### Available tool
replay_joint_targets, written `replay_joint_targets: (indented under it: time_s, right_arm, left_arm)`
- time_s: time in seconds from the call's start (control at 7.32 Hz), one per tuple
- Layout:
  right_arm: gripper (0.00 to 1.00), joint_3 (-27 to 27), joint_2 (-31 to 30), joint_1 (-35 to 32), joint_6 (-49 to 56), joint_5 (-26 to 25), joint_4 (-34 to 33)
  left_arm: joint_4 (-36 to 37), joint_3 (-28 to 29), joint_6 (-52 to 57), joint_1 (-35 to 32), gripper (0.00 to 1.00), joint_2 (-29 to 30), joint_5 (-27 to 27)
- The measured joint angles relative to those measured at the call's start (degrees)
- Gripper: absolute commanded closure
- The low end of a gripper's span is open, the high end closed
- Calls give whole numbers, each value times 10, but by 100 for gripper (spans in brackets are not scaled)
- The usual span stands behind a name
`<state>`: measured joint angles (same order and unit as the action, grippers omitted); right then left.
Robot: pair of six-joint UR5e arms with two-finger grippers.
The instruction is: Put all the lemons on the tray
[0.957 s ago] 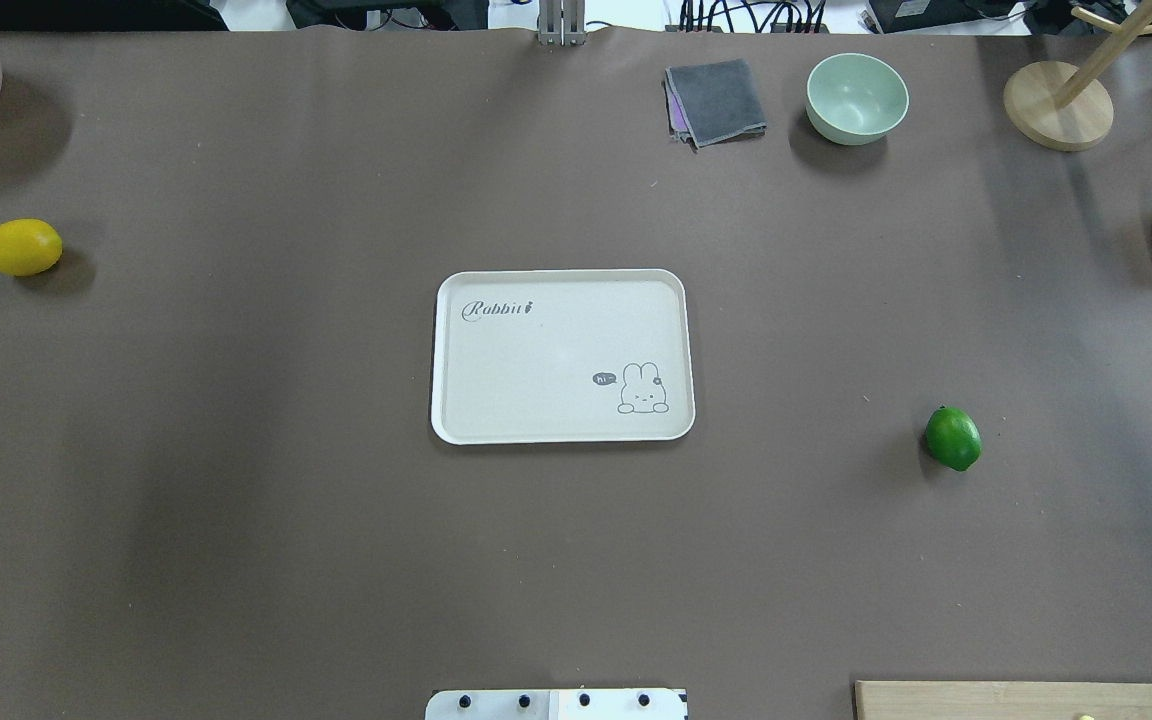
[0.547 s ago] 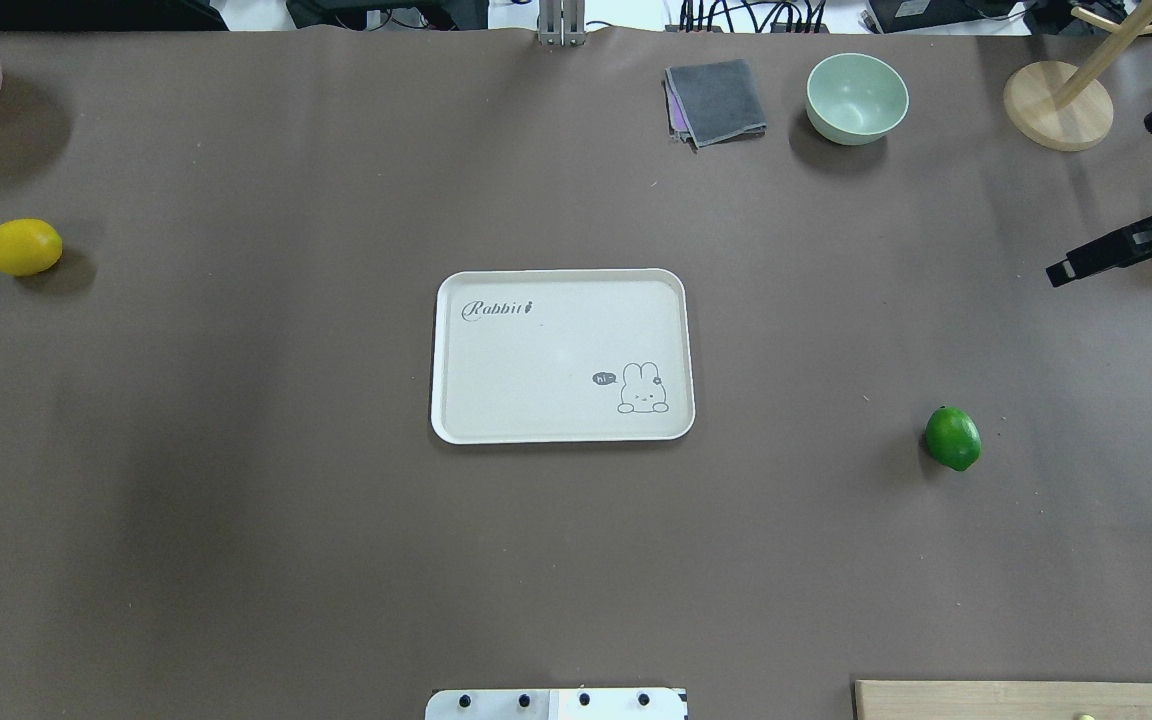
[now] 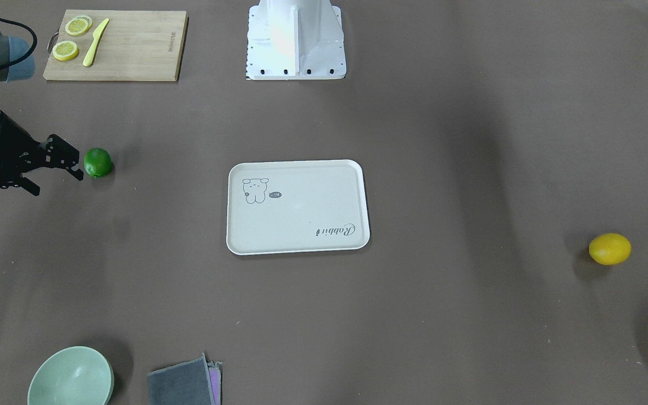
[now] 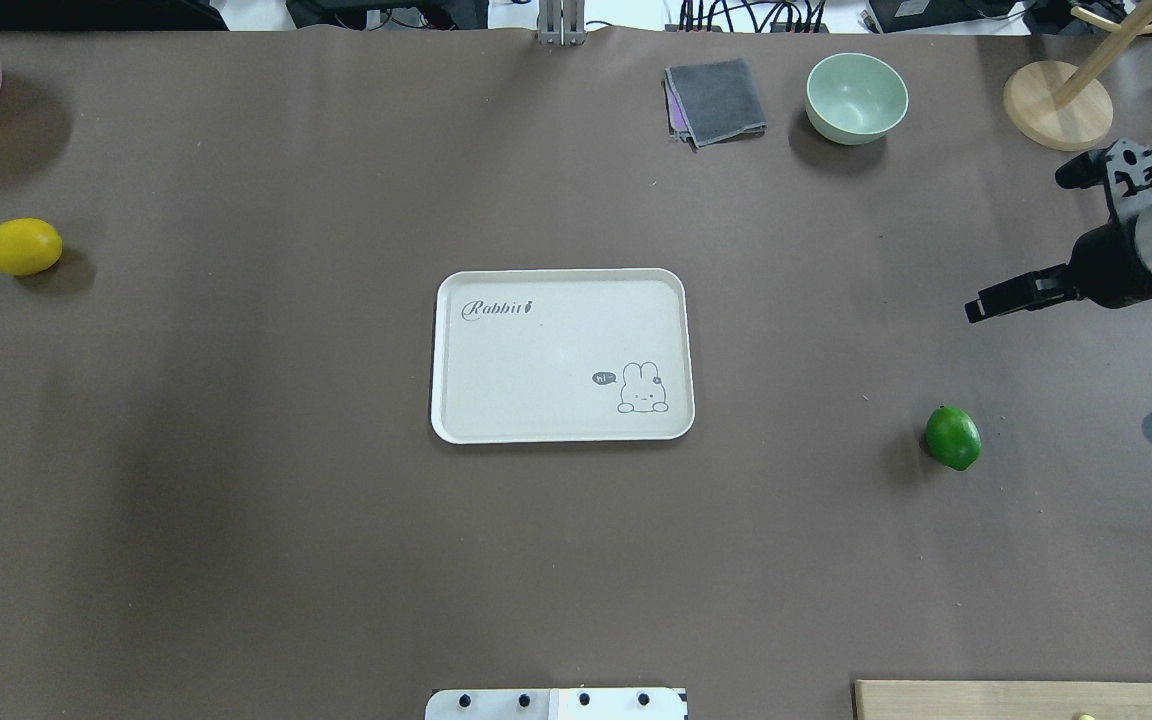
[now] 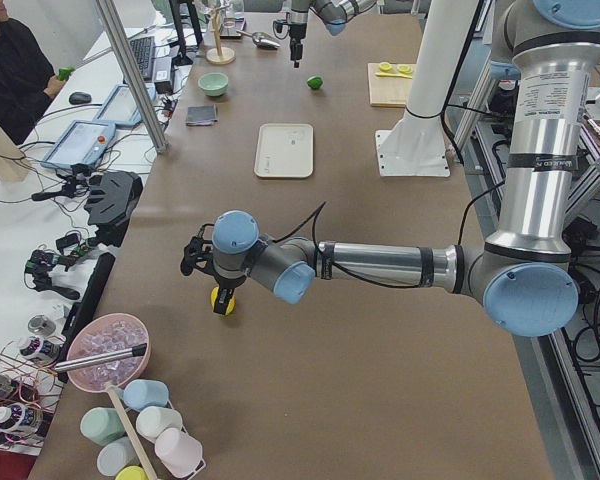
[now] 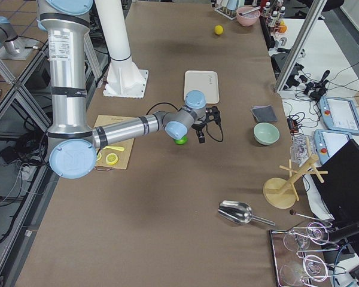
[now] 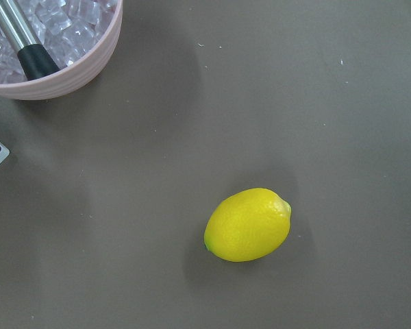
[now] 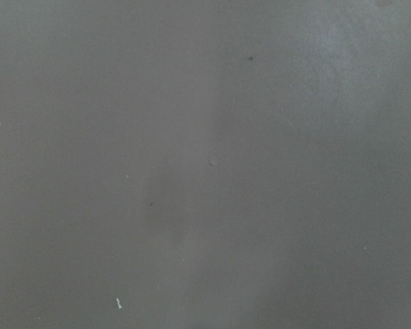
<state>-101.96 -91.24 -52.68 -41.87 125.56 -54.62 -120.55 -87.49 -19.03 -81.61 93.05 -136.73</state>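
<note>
The dark green lemon (image 4: 953, 438) lies on the table right of the cream tray (image 4: 536, 350), which has nothing on it. The yellow lemon (image 4: 22, 246) lies far left, also seen in the left wrist view (image 7: 248, 224). My right gripper (image 4: 1016, 245) is open and empty, beyond and to the right of the green lemon; in the front view (image 3: 57, 183) one finger tip is close beside the green lemon (image 3: 98, 162). My left gripper (image 5: 220, 290) hovers by the yellow lemon; it is empty, and I cannot tell how its jaws stand. The right wrist view shows only bare table.
A pink bowl of ice (image 7: 55, 41) stands near the yellow lemon. A green bowl (image 4: 856, 97), grey cloth (image 4: 716, 100) and wooden stand (image 4: 1056, 105) are at the far edge. A cutting board (image 3: 133, 50) with lemon slices and a knife is near the robot base (image 3: 296, 39).
My right arm has come in from the right edge of the overhead view and moved left toward the green lemon. Both lemons and the tray have not moved.
</note>
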Motion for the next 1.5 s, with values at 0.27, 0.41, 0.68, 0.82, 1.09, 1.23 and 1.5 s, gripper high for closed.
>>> replay_joint_targets:
  time_s: [0.27,0.41,0.68,0.82,1.09,1.23,1.5]
  right_arm:
    - [0,-3,-24,36,-24,-12,3]
    - [0,-8,-27,51,-55,-13,4]
    - [0,-17,-29,68,-92,-15,4]
    - [0,-17,-30,74,-96,-17,3]
    - [13,-11,-32,90,-98,-38,2]
    - [64,-9,-31,97,-98,-44,1]
    - [100,-6,-26,103,-99,-47,1]
  left_arm:
    - [-3,1,-5,1,2,2,-2]
    - [-4,1,-5,1,2,2,-4]
    - [-4,1,-4,1,2,4,-5]
    - [-4,1,-5,1,2,5,-5]
    - [-4,0,-4,1,2,5,-6]
    - [-4,0,-2,1,2,6,-6]
    - [-7,5,1,4,2,8,-6]
